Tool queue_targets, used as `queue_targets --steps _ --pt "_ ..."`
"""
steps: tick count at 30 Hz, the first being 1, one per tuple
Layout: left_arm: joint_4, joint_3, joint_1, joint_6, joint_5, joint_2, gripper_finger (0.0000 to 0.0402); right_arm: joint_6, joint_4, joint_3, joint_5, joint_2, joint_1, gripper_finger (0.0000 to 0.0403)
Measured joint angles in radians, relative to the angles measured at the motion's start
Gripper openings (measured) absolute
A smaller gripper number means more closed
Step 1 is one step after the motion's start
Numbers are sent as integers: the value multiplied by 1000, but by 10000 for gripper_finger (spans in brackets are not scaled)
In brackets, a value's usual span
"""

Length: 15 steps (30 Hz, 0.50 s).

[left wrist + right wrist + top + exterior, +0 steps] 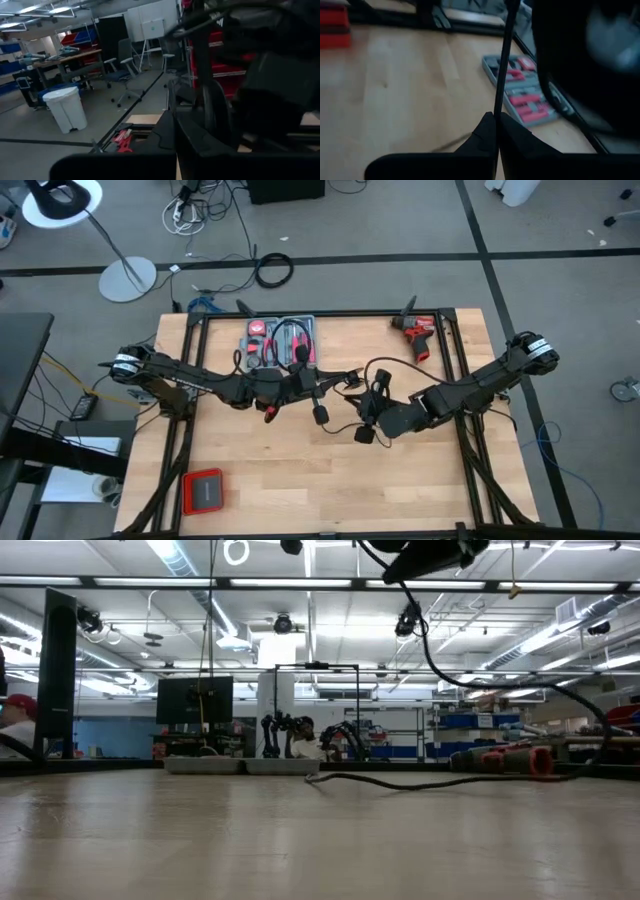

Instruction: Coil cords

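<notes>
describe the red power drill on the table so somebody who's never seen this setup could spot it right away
Start at the wooden table and go to its far right corner, beyond the right arm. The red power drill lies there alone on the wood, right of the open grey tool case. It is a chunky red and black tool, unlike the flat red box at the near left.

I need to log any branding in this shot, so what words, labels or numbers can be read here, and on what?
None can be read.
Red drill: any marking is too small to read.
Grey tool case: no legible label.
Red box: its dark face shows no readable text.
Whiteboard in the room behind: too blurred to read.
Blue bins on the far shelving: no readable labels.
</notes>
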Motion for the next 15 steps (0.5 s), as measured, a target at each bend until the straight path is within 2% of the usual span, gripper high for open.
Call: queue_targets --steps 6,11,15 --pt "-34 0 -3 22 1 -24 0 142 -206 0 66 0 28 3" --pt "-168 0 -4 9 1 -62 0 321 -441 0 118 -1 32 3" --pt "-284 0 -4 -30 -5 -75 0 427 -566 0 147 -1 32 3"
